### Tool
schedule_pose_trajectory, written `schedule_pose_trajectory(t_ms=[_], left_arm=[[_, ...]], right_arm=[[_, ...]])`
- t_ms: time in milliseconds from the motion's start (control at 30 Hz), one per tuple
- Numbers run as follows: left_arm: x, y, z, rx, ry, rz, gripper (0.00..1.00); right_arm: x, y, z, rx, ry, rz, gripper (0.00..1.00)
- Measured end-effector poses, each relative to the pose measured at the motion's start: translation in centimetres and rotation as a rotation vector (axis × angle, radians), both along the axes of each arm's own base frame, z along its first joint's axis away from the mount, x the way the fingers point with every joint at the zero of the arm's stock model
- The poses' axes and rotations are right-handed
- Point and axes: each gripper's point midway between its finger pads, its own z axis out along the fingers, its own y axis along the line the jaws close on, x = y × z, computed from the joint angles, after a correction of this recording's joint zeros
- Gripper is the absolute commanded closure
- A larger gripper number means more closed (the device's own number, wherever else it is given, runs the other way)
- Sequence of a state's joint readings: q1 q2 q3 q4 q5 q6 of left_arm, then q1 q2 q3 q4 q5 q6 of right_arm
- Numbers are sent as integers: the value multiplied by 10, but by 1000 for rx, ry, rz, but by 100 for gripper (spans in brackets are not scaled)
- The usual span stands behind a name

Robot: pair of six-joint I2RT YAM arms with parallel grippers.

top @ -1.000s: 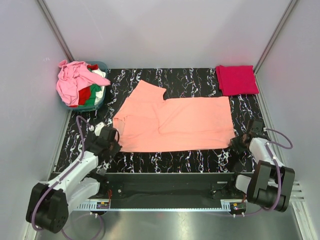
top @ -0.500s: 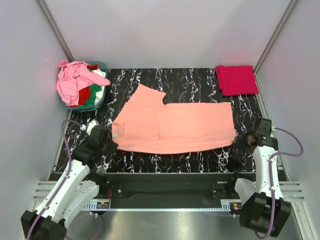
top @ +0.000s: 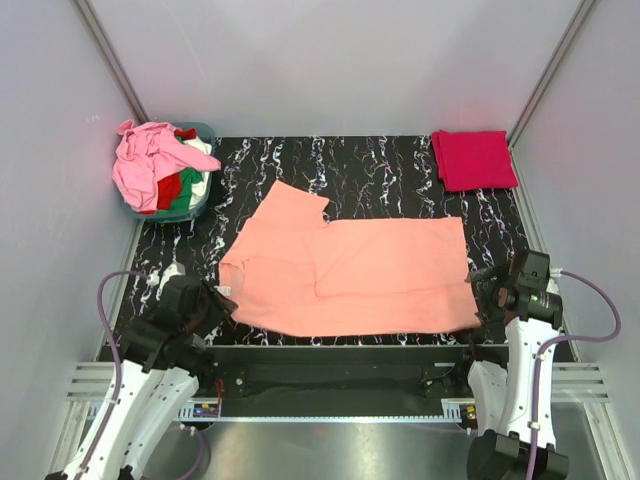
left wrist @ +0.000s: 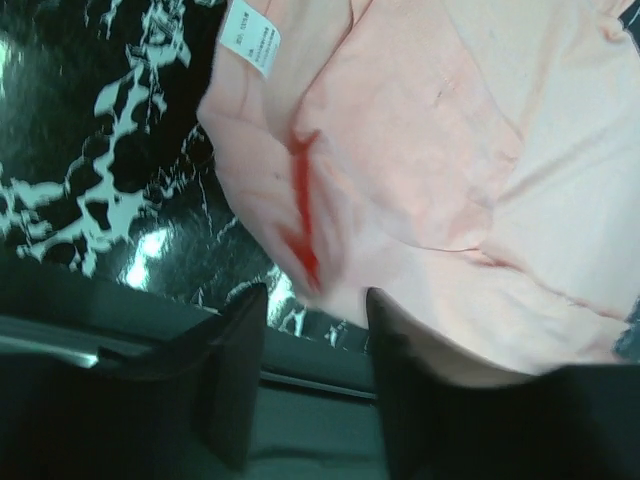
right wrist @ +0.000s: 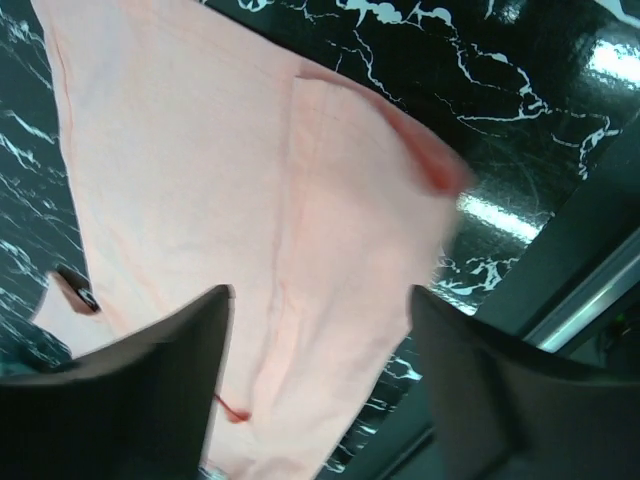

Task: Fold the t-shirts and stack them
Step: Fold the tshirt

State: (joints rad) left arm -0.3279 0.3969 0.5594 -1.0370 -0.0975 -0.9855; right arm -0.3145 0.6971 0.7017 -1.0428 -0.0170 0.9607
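A salmon-orange t-shirt (top: 345,265) lies flat on the black marbled table (top: 380,165), folded over, one sleeve pointing to the far left and its near edge at the table's front rim. My left gripper (top: 208,300) hovers at its near-left corner, by the white label (left wrist: 250,38). In the left wrist view the left gripper (left wrist: 315,335) is open, with the blurred cloth corner (left wrist: 300,250) just beyond its fingertips. My right gripper (top: 482,290) is at the near-right corner. The right gripper (right wrist: 320,370) stands wide open above the cloth (right wrist: 200,160). A folded crimson-pink t-shirt (top: 473,158) lies at the far right.
A small teal tub (top: 196,207) at the far left holds a heap of t-shirts, light pink (top: 148,160) on top, red, green and white beneath. Grey walls close in the table on three sides. A metal rail (top: 330,415) runs along the near edge.
Both grippers were shut on the salmon-orange t-shirt's near corners and pulled it toward the front edge. Both have now opened and let the corners go.
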Motion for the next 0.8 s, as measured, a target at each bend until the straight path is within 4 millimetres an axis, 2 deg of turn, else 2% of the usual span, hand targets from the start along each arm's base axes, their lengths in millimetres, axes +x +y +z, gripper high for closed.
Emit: schedule_pose_trajectory(t_ms=[67,100,200,333,467,600,800], left_arm=[[-8,0,2,-12,4,-3,33],[-10,1,4,-14,3,-4,28],[-17,3,12,-8,-9,-18,23],[-16,6,28,27,-49,-55,14],[-4,9,41,73,-64,-74,15],[9,14,42,82,-65,-54,14],[19,10,53,79,-103,-108,12]], right_arm=[[-2,-1,-1,-8,10,1,0],[-3,-2,-1,-11,20,4,0],[-3,-5,4,-31,28,4,0],[8,-9,23,-61,-23,35,0],[23,-4,36,-64,-98,102,0],[34,5,45,-57,-164,196,0],[50,32,59,-57,-273,389,0]])
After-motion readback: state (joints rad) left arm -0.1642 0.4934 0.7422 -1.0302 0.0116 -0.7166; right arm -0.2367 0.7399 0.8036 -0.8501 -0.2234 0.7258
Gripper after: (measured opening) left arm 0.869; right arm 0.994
